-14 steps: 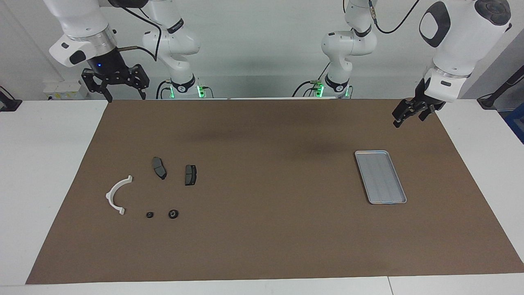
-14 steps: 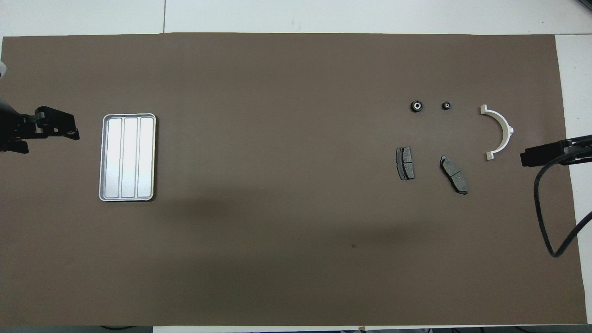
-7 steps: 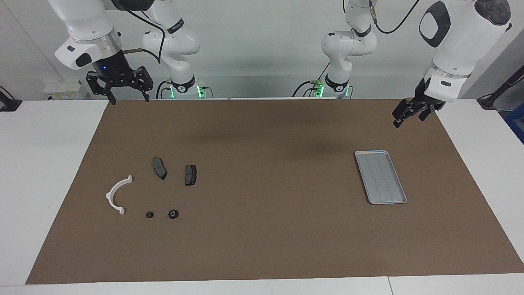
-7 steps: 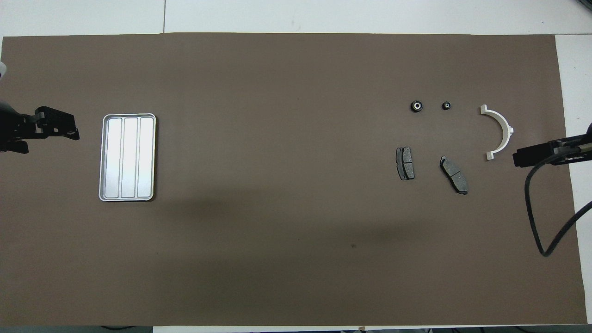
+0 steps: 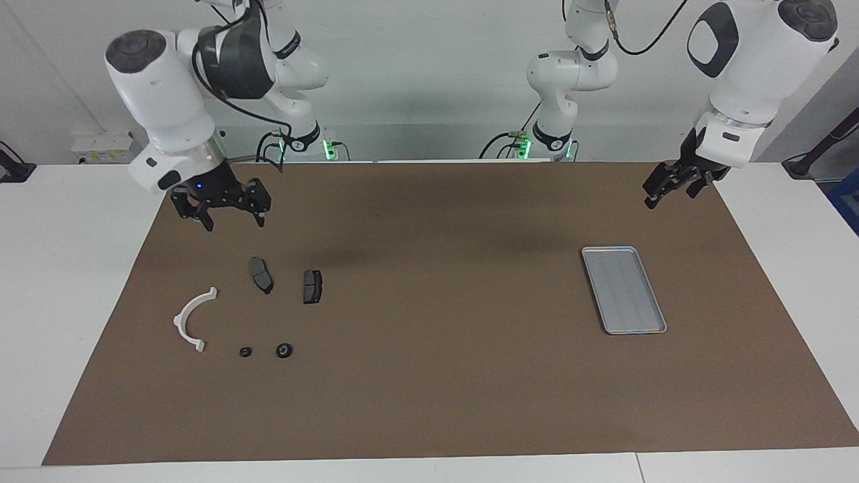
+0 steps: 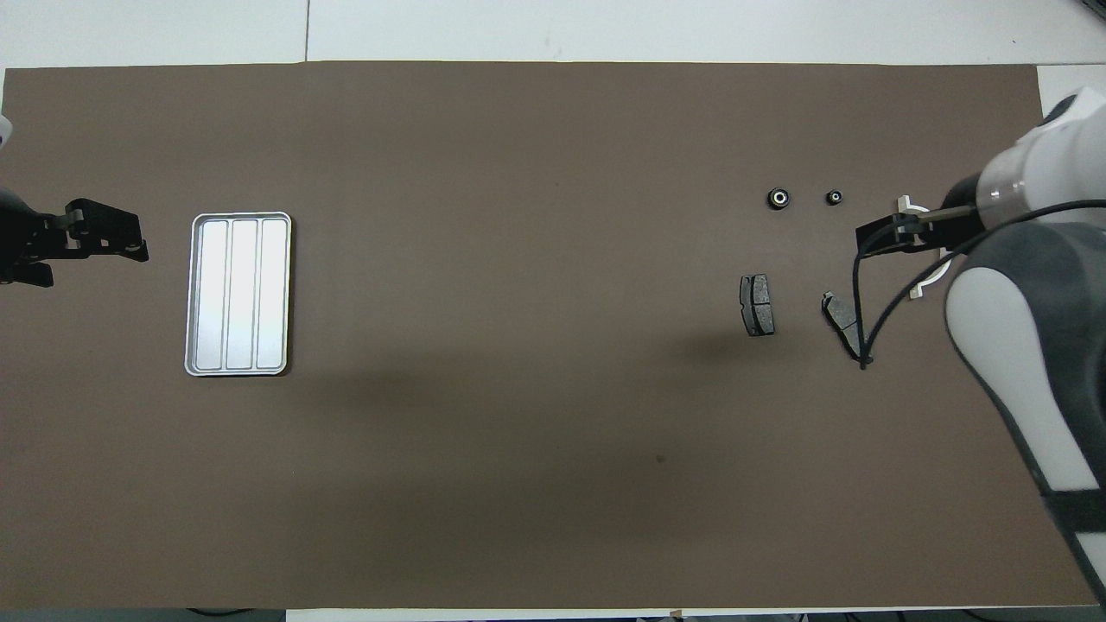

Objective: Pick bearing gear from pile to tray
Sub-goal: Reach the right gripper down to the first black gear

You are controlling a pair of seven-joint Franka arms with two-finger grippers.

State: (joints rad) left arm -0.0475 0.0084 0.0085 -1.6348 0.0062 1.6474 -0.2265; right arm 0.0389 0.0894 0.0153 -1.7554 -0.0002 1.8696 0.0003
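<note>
The pile lies toward the right arm's end of the brown mat. It has a white arc bracket (image 5: 178, 322) (image 6: 903, 204), two dark brake-pad plates (image 5: 261, 274) (image 6: 757, 305) and two small black round bearing gears, one larger (image 5: 284, 349) (image 6: 778, 198) and one smaller (image 5: 245, 351) (image 6: 834, 197). My right gripper (image 5: 233, 221) (image 6: 864, 240) hangs open and holds nothing, above the mat by the plates and the bracket. The arm hides part of the bracket in the overhead view. The silver tray (image 5: 594, 292) (image 6: 238, 215) lies bare toward the left arm's end. My left gripper (image 5: 652, 198) (image 6: 104, 246) waits open, raised beside the tray.
The brown mat (image 5: 436, 376) (image 6: 518, 475) covers most of the white table. A black cable (image 6: 855, 302) hangs from the right arm over one plate. Both arm bases stand at the robots' edge of the table.
The right arm has swung down from the mat's robot-side corner toward the pile and now reaches over the bracket. The left arm and all the parts stayed put.
</note>
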